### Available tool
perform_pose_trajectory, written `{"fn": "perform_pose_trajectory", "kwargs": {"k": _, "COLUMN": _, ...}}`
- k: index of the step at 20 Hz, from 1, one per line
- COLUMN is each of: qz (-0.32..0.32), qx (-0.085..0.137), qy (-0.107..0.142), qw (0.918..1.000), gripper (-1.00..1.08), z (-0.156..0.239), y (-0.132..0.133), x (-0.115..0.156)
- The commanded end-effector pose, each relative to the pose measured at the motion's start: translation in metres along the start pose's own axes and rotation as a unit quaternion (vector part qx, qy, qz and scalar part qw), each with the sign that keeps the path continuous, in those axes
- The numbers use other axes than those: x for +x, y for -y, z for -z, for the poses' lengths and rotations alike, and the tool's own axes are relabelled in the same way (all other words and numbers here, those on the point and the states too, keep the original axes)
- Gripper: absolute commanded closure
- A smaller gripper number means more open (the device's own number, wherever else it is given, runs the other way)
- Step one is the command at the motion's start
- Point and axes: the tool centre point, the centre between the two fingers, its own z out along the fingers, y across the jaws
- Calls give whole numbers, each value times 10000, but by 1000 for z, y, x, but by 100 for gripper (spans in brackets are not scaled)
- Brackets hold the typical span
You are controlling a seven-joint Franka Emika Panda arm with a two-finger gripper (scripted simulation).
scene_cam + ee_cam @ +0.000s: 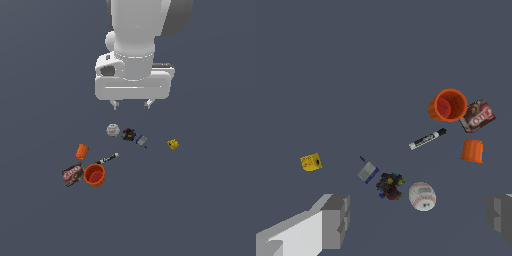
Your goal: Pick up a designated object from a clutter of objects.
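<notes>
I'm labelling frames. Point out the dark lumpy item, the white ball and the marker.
dark lumpy item [129, 134], exterior view, its middle
white ball [113, 130], exterior view, its centre
marker [427, 139], wrist view, mid-barrel

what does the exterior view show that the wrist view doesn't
Only the exterior view shows the arm's white body and the whole claw hanging above the clutter. Only the wrist view shows the ball's red baseball stitching and the dark lumpy item's coloured flecks up close. Both show the orange bowl, orange cup, marker, yellow block and the open claw.
</notes>
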Motion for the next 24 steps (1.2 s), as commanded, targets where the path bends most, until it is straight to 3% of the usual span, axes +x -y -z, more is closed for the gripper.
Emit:
{"fn": "perform_pose_trajectory", "kwargs": {"k": 1, "qz": 0, "qx": 0, "qy": 0, "qw": 10000, "gripper": -92, "z": 0, "y": 0, "x": 0}}
{"fn": "perform_pose_trajectory", "kwargs": {"k": 16, "qz": -11, "qx": 69, "qy": 21, "qw": 10000, "gripper": -92, "z": 4, "y": -15, "x": 1}}
{"fn": "perform_pose_trajectory", "kwargs": {"k": 24, "qz": 327, "qx": 45, "qy": 28, "qw": 9994, "gripper": -92, "z": -11, "y": -16, "x": -1}}
